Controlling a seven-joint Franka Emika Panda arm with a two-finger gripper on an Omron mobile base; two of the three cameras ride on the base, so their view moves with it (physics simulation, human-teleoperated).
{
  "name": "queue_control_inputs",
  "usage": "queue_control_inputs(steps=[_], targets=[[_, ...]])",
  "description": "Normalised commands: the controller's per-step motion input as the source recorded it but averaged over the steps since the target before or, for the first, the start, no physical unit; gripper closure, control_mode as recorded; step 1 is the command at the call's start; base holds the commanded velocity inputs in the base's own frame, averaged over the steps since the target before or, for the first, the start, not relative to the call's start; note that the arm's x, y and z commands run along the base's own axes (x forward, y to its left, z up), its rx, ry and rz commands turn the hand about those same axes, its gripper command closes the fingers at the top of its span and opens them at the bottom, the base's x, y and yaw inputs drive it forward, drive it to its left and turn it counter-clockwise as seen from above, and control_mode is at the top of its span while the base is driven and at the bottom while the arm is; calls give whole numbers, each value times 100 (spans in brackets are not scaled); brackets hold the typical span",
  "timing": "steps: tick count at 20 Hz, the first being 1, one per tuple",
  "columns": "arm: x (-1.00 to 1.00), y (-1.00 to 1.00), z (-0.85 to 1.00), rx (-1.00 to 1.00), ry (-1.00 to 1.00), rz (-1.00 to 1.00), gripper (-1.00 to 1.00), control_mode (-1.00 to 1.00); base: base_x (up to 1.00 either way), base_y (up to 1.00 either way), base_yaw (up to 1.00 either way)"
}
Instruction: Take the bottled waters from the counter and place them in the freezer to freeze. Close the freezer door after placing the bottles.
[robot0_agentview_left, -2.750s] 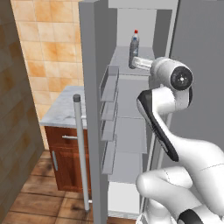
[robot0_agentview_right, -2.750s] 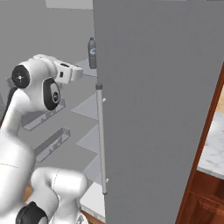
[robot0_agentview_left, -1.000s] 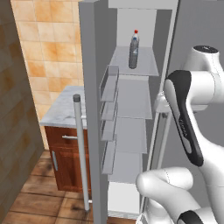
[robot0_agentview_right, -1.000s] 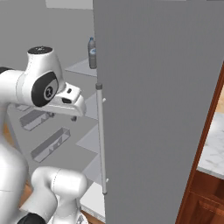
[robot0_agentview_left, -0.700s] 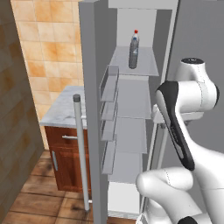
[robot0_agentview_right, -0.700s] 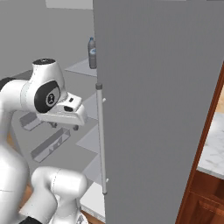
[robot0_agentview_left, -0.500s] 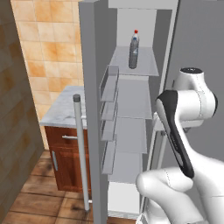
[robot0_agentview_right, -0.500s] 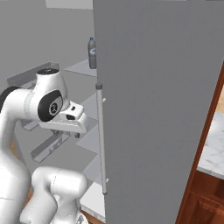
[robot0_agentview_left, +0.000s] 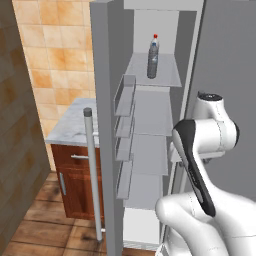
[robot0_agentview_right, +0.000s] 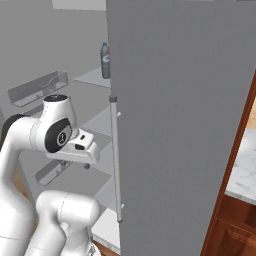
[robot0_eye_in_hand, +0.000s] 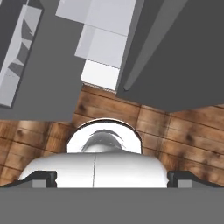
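Note:
Two bottled waters (robot0_agentview_left: 152, 59), a blue-capped one in front of a red-capped one, stand upright on the freezer's top shelf (robot0_agentview_left: 165, 75); the blue-capped one is also in the right base view (robot0_agentview_right: 105, 61). The freezer door (robot0_agentview_left: 101, 105) hangs open at the left, its bins (robot0_agentview_left: 125, 95) facing inward and its bar handle (robot0_agentview_left: 92, 170) outside. My gripper (robot0_agentview_right: 84, 161) hangs low in front of the middle shelves, well below the bottles, pointing down at the floor. In the hand view the gripper (robot0_eye_in_hand: 112, 178) is open, with its fingertips (robot0_eye_in_hand: 42, 178) far apart and nothing between them.
The marble counter (robot0_agentview_left: 74, 128) on wooden cabinets lies left of the open door. The shut twin door (robot0_agentview_right: 185, 125) with its handle (robot0_agentview_right: 115, 160) stands right beside my arm. Wooden floor (robot0_eye_in_hand: 183, 131) is below, with a tiled wall (robot0_agentview_left: 55, 45) behind the counter.
My arm has pulled back from the top shelf and folded downward; the hand dropped to mid-shelf height and turned toward the floor. The bottles stay on the shelf.

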Motion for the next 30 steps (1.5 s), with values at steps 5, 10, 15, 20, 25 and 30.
queue_control_inputs(steps=[5,10,15,20,25,30], targets=[[0,0,0,0,0,0,-100,-100,0,0,0],[0,0,0,0,0,0,-100,100,-2,0,0],[0,0,0,0,0,0,-100,100,-48,8,-19],[0,0,0,0,0,0,-100,100,-56,46,-28],[0,0,0,0,0,0,-100,100,-40,27,-39],[0,0,0,0,0,0,-100,100,-17,59,-40]])
